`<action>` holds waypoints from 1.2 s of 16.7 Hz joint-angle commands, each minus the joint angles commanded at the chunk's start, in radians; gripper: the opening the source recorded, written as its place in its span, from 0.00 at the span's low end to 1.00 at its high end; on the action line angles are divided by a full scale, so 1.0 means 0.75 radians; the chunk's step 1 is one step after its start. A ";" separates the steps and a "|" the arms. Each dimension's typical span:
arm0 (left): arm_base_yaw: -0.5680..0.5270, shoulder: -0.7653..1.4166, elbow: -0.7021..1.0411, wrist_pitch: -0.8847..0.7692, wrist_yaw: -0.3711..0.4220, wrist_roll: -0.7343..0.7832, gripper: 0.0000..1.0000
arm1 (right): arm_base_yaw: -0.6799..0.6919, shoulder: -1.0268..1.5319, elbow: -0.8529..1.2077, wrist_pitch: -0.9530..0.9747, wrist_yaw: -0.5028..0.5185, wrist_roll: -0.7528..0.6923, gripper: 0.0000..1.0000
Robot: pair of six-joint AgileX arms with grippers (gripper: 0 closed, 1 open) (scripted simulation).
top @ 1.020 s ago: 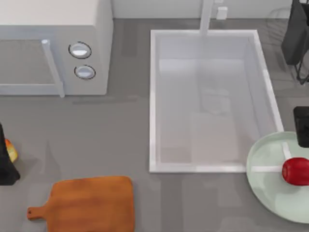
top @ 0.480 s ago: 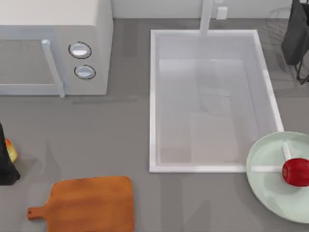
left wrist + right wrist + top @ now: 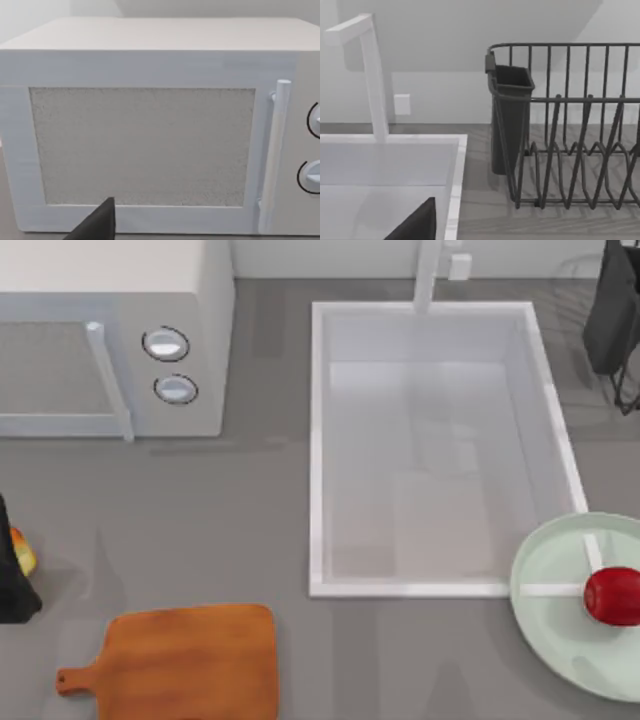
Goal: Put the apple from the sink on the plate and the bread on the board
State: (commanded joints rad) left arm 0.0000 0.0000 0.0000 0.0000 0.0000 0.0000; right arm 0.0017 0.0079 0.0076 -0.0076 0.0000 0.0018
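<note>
Top view showed the apple (image 3: 612, 596) resting on the plate (image 3: 545, 575) at lower right, beside the sink (image 3: 318, 450). At the left edge, the left hand (image 3: 10, 575) sat against the bread (image 3: 22, 552); whether it gripped, I cannot tell. Carrying well meant lowering the bread squarely onto the board (image 3: 190, 660) at lower left.

A grey matte countertop (image 3: 220, 530) carries a white box-shaped microwave oven (image 3: 110, 335) at far left and a dark wire dish rack (image 3: 570, 130) at far right, against a plain white wall (image 3: 460, 45).
</note>
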 joint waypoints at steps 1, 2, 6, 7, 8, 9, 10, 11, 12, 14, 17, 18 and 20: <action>0.000 0.000 0.000 0.000 0.000 0.000 1.00 | -0.002 -0.010 -0.010 0.010 0.000 -0.002 1.00; 0.000 0.000 0.000 0.000 0.000 0.000 1.00 | -0.002 -0.010 -0.010 0.010 0.000 -0.002 1.00; 0.000 0.001 0.001 -0.001 0.000 0.001 1.00 | -0.002 -0.010 -0.010 0.010 0.000 -0.002 1.00; 0.002 0.016 0.014 -0.014 0.000 0.007 1.00 | -0.002 -0.010 -0.010 0.010 0.000 -0.002 1.00; 0.004 0.044 0.041 -0.039 0.000 0.021 1.00 | -0.002 -0.010 -0.010 0.010 0.000 -0.002 1.00; 0.009 0.087 0.080 -0.074 0.000 0.039 1.00 | -0.002 -0.010 -0.010 0.010 0.000 -0.002 1.00; 0.014 0.144 0.132 -0.119 0.000 0.063 1.00 | -0.002 -0.010 -0.010 0.010 0.000 -0.002 1.00; 0.020 0.214 0.195 -0.173 0.000 0.091 1.00 | -0.002 -0.010 -0.010 0.010 0.000 -0.002 1.00; 0.027 0.298 0.266 -0.234 0.000 0.124 1.00 | -0.002 -0.010 -0.010 0.010 0.000 -0.002 1.00; 0.043 0.507 0.430 -0.373 0.000 0.197 1.00 | -0.002 -0.010 -0.010 0.010 0.000 -0.002 1.00; 0.070 0.922 0.706 -0.605 0.000 0.319 1.00 | -0.002 -0.010 -0.010 0.010 0.000 -0.002 1.00; 0.079 1.081 0.801 -0.684 0.000 0.361 1.00 | -0.002 -0.010 -0.010 0.010 0.000 -0.002 1.00; 0.097 1.403 0.988 -0.839 0.000 0.443 1.00 | -0.002 -0.010 -0.010 0.010 0.000 -0.002 1.00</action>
State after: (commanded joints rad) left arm 0.0725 1.0525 0.7411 -0.6290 0.0000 0.3321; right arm 0.0000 0.0000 0.0000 0.0000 0.0000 0.0000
